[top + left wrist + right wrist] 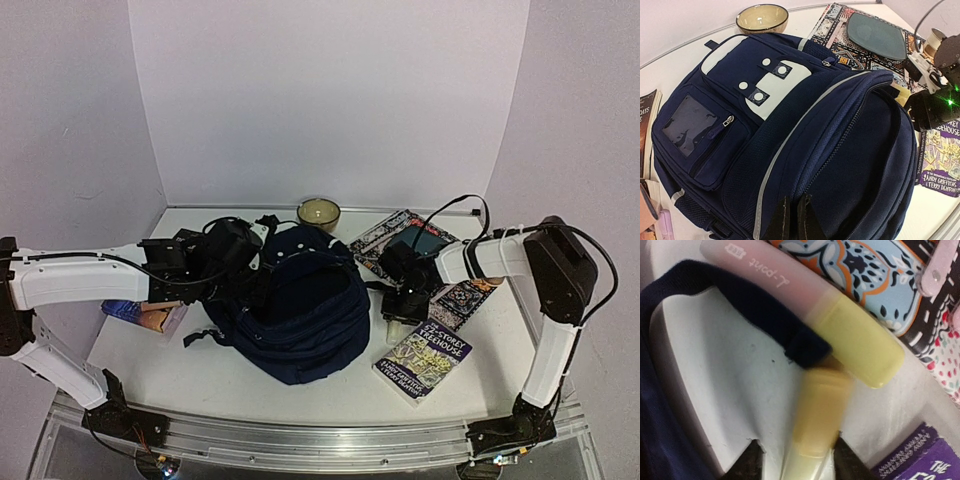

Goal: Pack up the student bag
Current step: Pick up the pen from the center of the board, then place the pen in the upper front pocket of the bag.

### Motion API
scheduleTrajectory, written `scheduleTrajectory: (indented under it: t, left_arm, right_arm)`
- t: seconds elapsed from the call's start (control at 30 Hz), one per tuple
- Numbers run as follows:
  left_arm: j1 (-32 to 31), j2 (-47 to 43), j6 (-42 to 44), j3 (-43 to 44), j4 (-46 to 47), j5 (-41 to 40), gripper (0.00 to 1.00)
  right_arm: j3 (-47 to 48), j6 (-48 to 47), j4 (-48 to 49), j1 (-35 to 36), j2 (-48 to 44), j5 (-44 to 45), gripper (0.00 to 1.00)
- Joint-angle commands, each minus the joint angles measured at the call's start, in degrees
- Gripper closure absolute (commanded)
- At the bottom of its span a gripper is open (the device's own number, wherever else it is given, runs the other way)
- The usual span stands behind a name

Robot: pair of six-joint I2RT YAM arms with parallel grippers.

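The student bag (300,310) lies in the middle of the table, navy blue with a white patch (765,75), its main zip gaping. At the rim of that opening my left gripper (794,200) is shut, pinching the fabric; from above it shows at the bag's left side (250,282). My right gripper (400,318) is low over the table by the bag's right side. A blurred yellow highlighter (820,410) stands between its fingers (797,440); the right finger touches it and a gap shows on the left. A pink highlighter with a yellow cap (790,300) lies alongside a bag strap (755,305).
A purple Treehouse book (425,360) lies at the front right. A patterned book (455,300) with a teal plate (875,35) on it is behind my right gripper. A beige bowl (318,211) stands at the back. Another book (140,315) lies under my left arm.
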Motion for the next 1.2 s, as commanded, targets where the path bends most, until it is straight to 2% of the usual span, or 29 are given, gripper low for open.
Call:
scheduleTrajectory:
  t: [0.0, 0.1, 0.27, 0.47, 0.63, 0.87, 1.17]
  left_arm:
    - [0.33, -2.04, -0.99, 3.45, 2.66, 0.2, 1.0]
    - [0.34, -2.53, -1.18, 3.59, 2.66, 0.69, 1.0]
    - [0.33, -2.94, -2.45, 3.59, 2.79, 1.05, 1.0]
    - [0.33, -2.89, -5.22, 3.6, 2.93, 0.56, 1.0]
    - [0.32, -2.41, -6.73, 4.4, 3.22, 2.11, 1.0]
    - [0.33, -2.11, -7.77, 5.3, 4.33, 3.48, 1.0]
    - [0.35, -2.74, -9.06, 4.92, 5.19, 4.77, 1.0]
  right_arm:
    - [0.48, 0.91, -3.23, -0.35, 2.37, -1.73, 0.79]
    - [-0.27, 0.75, -3.13, -0.35, -0.47, -2.54, 0.91]
    - [-1.34, 0.33, -3.1, -0.33, -8.34, -4.71, 1.0]
    - [-1.51, 1.46, -1.85, -0.02, -17.11, -11.39, 1.0]
    - [-0.89, 4.6, 3.38, 2.95, -21.34, -18.84, 1.0]
    - [0.08, 13.52, 13.63, 9.22, -20.24, -23.41, 1.0]
    - [2.34, 23.63, 23.74, 11.04, -14.35, -24.16, 1.0]
